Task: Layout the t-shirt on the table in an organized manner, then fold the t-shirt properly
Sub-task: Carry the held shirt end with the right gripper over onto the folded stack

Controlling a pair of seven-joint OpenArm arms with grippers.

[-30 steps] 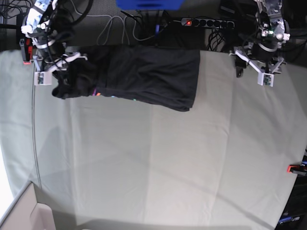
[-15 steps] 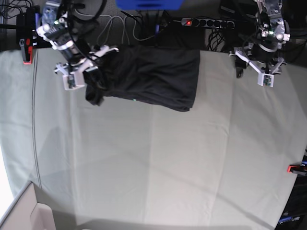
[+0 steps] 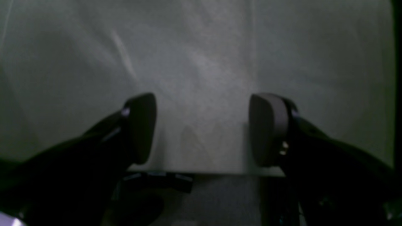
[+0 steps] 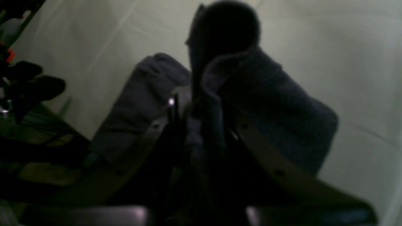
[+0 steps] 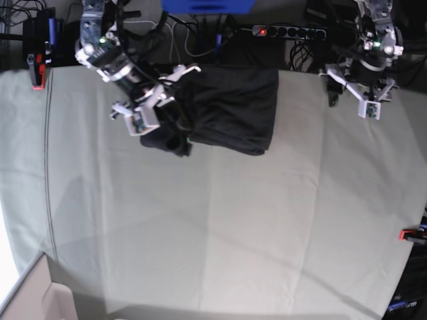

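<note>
Black t-shirt (image 5: 227,110) bunched at desk's far edge, one end lifted in a dark wad, pale grey-green desk (image 5: 220,233) creased

The t-shirt (image 4: 251,103) hides the right gripper's (image 4: 201,103) jaws.

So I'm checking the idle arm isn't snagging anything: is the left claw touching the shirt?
Apart. In the base view the left claw hangs open at the table's far edge, well clear of the shirt; its wrist view shows only bare cloth between the fingers.
</note>
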